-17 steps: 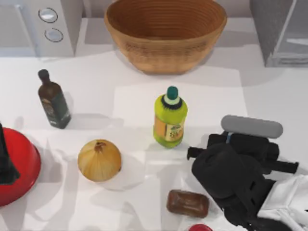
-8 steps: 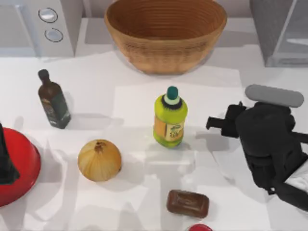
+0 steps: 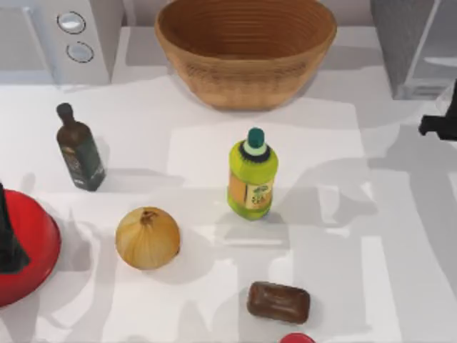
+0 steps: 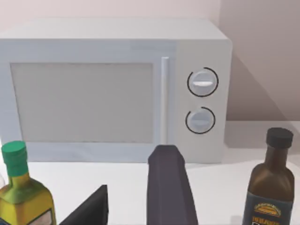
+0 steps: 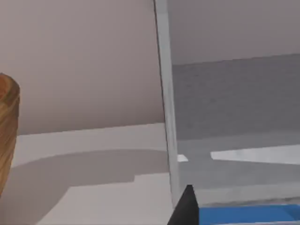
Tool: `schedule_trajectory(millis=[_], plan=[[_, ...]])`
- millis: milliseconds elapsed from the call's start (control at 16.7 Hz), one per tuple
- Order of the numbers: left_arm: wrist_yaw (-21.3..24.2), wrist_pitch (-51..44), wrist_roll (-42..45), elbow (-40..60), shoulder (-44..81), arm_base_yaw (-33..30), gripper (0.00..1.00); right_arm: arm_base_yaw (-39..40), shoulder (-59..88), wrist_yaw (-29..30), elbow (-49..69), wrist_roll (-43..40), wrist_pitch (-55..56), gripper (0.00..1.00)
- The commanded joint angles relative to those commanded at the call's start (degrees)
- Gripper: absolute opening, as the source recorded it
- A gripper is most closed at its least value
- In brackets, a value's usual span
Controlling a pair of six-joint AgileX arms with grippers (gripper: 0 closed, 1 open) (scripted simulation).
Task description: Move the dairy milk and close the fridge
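The dairy milk appears in the right wrist view as a blue top beside a dark fingertip of my right gripper, which is shut on it. Just ahead of it stands the fridge, its pale front edge upright and its grey inside open behind. From above, the fridge is the grey speckled box at the back right, and my right arm pokes in at the right edge just in front of it. My left gripper is parked open at the far left, facing the microwave.
A wicker basket sits at the back centre and a white microwave at the back left. On the table stand a dark oil bottle, a yellow-green bottle, an onion, a brown block and a red bowl.
My right arm has swung from the table's front right up and to the right toward the fridge, mostly leaving the top view. Nothing else has moved.
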Motion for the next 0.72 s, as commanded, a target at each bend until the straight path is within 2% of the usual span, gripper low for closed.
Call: schedule_trajectory(millis=[120,240,720], plan=[[0.0,0.0,0.0,0.0,0.0,0.0,1.00,-5.0,-1.3,-5.0,-1.3,-4.0,4.3,0.00],[0.0,0.0,0.0,0.0,0.0,0.0,1.00,-7.6,-2.0,-7.6,-2.0,-6.2,6.6,0.00],[0.0,0.0,0.0,0.0,0.0,0.0,1.00,-8.1,-0.4,-8.3,0.2,-6.7,5.5,0.00]])
